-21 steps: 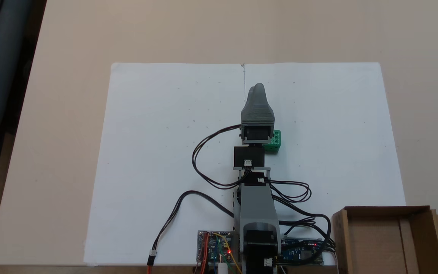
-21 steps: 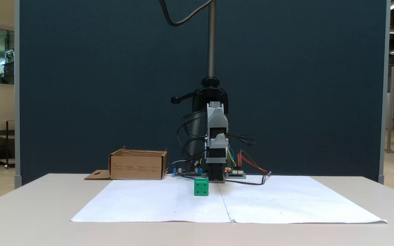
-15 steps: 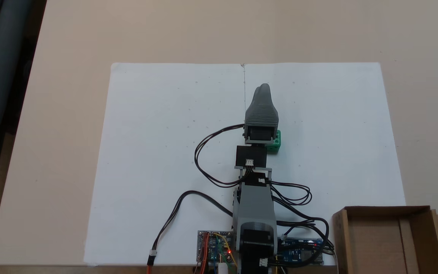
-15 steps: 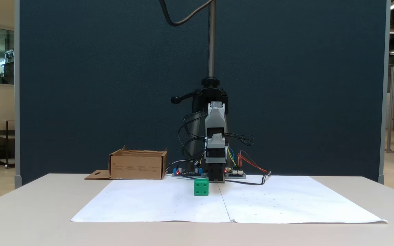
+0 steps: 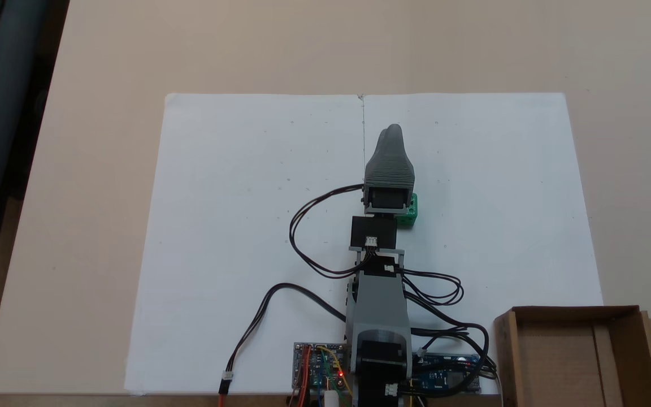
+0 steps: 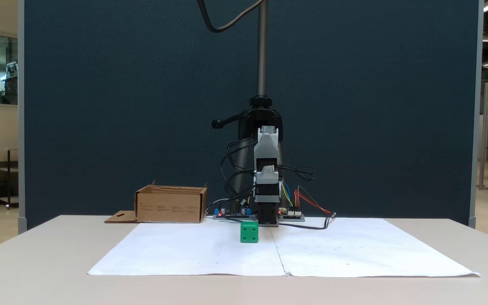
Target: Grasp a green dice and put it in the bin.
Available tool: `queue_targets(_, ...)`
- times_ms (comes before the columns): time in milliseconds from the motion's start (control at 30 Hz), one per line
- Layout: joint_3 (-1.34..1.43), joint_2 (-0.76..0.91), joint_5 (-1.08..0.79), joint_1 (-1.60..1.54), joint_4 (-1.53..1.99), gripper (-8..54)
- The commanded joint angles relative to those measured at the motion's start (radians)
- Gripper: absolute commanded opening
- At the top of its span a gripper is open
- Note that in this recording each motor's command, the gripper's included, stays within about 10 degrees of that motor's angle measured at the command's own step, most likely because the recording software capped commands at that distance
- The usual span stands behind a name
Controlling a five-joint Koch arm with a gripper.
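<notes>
The green dice (image 5: 409,210) lies on the white paper, its left part hidden under the arm's wrist in a fixed view from above; in a fixed view from the front the dice (image 6: 249,232) stands free on the sheet. The grey gripper (image 5: 391,131) hangs above the table and reaches past the dice, well above the paper as the gripper (image 6: 268,171) faces the front camera. Two tapered tips show, one partly behind the other. The bin (image 5: 574,310), a brown cardboard box, sits beside the arm's base, its side wall (image 6: 170,206) facing the front camera.
The white paper sheet (image 5: 246,198) covers the middle of the beige table (image 5: 105,68). Circuit boards (image 5: 317,370) and looping black cables (image 5: 303,226) lie around the arm's base. A dark blue partition (image 6: 100,106) and a stand pole (image 6: 262,46) rise behind.
In the view from above the arm swung slightly right and now covers more of the dice; it has held still for the last half second. The dice has not moved.
</notes>
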Motion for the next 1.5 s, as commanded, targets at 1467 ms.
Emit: queue_targets(1467,-0.713,0.107,-0.118,0.021,1.279,43.5)
